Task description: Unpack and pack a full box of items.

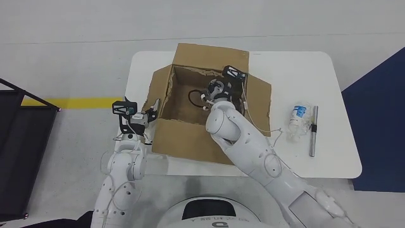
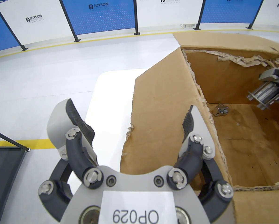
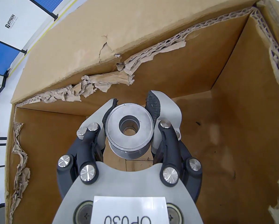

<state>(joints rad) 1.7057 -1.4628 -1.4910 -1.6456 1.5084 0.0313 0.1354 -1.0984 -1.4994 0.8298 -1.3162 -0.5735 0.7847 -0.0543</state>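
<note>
Right pincer [image 3: 131,101] is letting go of a metal spool [image 3: 113,129] inside the box [image 3: 235,82], so I'm mid-pack, and next I'd lift the empty pincer straight up clear of the walls.

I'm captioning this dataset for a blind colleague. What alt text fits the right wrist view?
The right gripper is opening around a round metal part with a centre hole, inside an open cardboard box. The box's inner rim is torn and ragged.
</note>
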